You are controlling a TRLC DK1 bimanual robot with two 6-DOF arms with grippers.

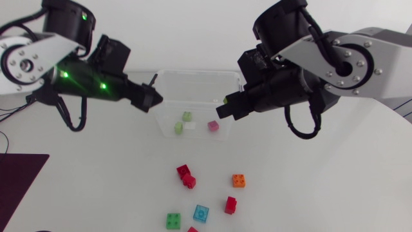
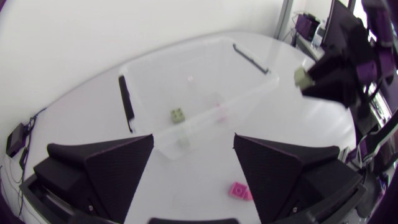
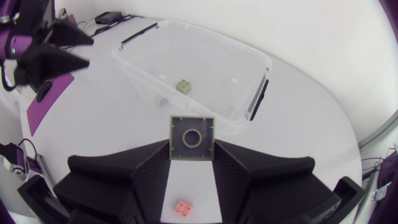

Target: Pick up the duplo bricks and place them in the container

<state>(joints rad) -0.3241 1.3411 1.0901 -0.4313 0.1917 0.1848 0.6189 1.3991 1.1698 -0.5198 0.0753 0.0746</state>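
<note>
The clear plastic container (image 1: 193, 72) stands at the table's middle back, with two green bricks (image 1: 187, 116), a white one (image 1: 190, 126) and a pink one (image 1: 213, 125) inside. My right gripper (image 1: 225, 107) hovers at its right wall, shut on a pale green brick (image 3: 191, 137) whose hollow underside faces the right wrist camera. My left gripper (image 1: 153, 100) hangs at the container's left end, open, with nothing between its fingers (image 2: 118, 162). Ahead of it, the left wrist view shows the container (image 2: 168, 56) and a green brick (image 2: 178, 116).
Loose bricks lie on the table in front of the container: two red ones together (image 1: 185, 175), an orange one (image 1: 239, 181), another red (image 1: 230, 205), a blue (image 1: 201, 212) and a green (image 1: 173, 220). A dark mat (image 1: 19, 187) lies at the left edge.
</note>
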